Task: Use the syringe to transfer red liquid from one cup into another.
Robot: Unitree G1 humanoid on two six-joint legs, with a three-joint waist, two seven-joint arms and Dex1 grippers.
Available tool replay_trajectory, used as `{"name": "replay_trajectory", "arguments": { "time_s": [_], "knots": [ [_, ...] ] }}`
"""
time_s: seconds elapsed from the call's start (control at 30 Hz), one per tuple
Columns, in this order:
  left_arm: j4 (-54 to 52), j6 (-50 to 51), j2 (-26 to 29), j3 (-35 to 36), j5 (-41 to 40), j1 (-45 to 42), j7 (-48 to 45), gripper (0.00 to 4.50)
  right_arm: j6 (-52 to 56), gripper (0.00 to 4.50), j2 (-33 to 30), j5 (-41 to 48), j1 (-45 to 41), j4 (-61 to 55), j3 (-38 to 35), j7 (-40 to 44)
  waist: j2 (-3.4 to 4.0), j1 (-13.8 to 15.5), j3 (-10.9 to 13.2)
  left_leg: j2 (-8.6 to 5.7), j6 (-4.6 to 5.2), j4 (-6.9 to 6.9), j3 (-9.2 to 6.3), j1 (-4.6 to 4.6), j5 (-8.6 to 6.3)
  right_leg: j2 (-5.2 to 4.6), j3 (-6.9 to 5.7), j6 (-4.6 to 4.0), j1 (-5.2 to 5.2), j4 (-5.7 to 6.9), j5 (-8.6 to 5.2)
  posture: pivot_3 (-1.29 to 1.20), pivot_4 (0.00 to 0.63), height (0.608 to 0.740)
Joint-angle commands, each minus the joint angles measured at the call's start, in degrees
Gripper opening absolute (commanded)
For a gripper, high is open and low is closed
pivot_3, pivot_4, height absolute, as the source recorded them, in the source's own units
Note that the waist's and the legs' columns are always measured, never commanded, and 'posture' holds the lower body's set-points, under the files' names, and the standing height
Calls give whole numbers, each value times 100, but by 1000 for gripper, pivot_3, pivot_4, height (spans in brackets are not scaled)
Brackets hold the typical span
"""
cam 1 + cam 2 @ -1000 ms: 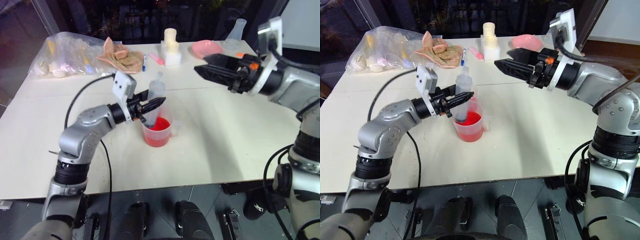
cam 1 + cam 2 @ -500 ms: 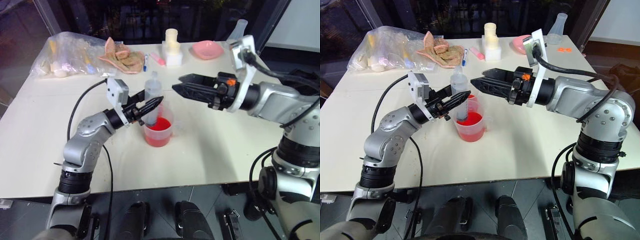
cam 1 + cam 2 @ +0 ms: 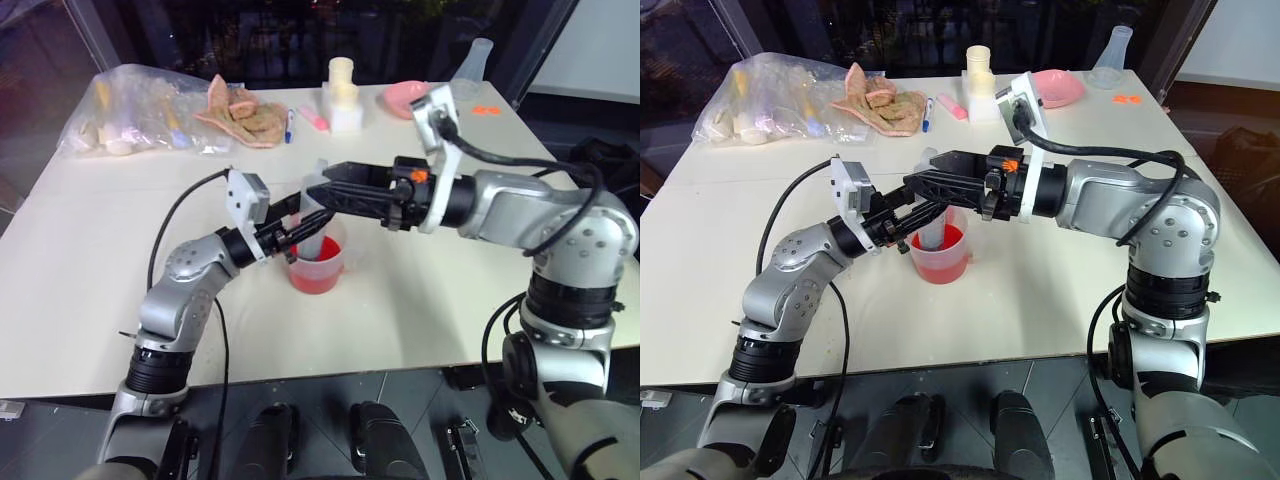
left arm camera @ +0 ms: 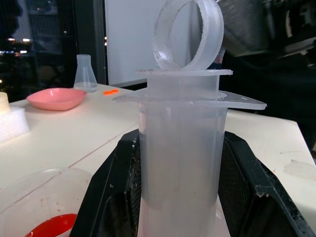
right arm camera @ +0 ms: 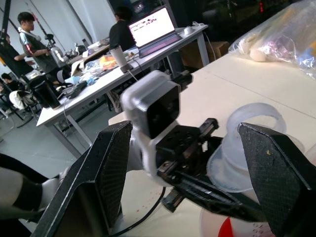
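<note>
right gripper (image 3: 318, 190) hides the syringe (image 4: 180, 148) top, apparently untouched.

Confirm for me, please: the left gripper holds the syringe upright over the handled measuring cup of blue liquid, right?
Not quite: the liquid is red, not blue, as the left eye view shows. The left gripper does hold the syringe upright over the handled measuring cup.

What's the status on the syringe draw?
Left claw shut on large clear plastic syringe, tip in handled clear measuring cup of red liquid. Right claw open, not yet astride plunger ring. Nothing blocking.
</note>
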Motion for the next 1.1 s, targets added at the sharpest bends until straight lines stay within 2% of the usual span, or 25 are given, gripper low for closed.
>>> {"name": "replay_trajectory", "arguments": {
  "time_s": [0.03, 0.4, 0.5, 0.63, 0.67, 0.7, 1.1],
  "knots": [
    [-140, -138, -23, -21, 12, -53, -27, 1546, -212, 3529, 23, -98, -241, 55, 12, 153, 0, -1, 0, 0, 0, 0, 0, 0, 0, 0, 0, 0, 0, 0, 0, 0, 150, 740],
    [-155, -139, -67, -70, 44, -32, -97, 1546, -355, 3529, 420, -354, -380, 277, 270, 276, 0, -9, 0, 1, 0, -1, -1, 1, 0, 1, 0, 0, -1, 0, 0, 0, 150, 740],
    [-165, -95, -74, -59, -11, -49, -125, 1546, -364, 2746, 524, -403, -384, 266, 307, 272, 0, -7, 0, 1, 0, -1, -1, 1, 0, 1, -1, 0, -1, 0, 0, 0, 150, 740],
    [-148, -67, -86, -39, -28, -76, -145, 1546, -362, 634, 619, -445, -398, 302, 281, 257, 0, -7, 0, 0, 0, -1, -1, 1, 0, 1, 0, 0, -1, 0, 0, 0, 150, 740],
    [-161, -56, -88, -36, -36, -67, -153, 1546, -354, 211, 636, -454, -394, 289, 274, 251, 0, -7, 0, 0, 0, -1, -1, 1, 0, 1, 0, 0, -1, 0, 0, 0, 150, 740],
    [-168, -52, -90, -42, -38, -55, -163, 1546, -345, 92, 651, -454, -392, 277, 263, 250, 0, -7, 0, 0, 0, -1, -1, 1, 0, 1, 0, 0, -1, 0, 0, 0, 150, 740],
    [-5, -145, -14, -136, 15, 188, -319, 1546, -346, 92, 369, -403, -788, 356, -132, 320, 1, -8, 0, 1, 0, -1, -1, 1, 0, 1, 0, 0, -1, 0, 0, 0, 150, 740]
  ]
}}
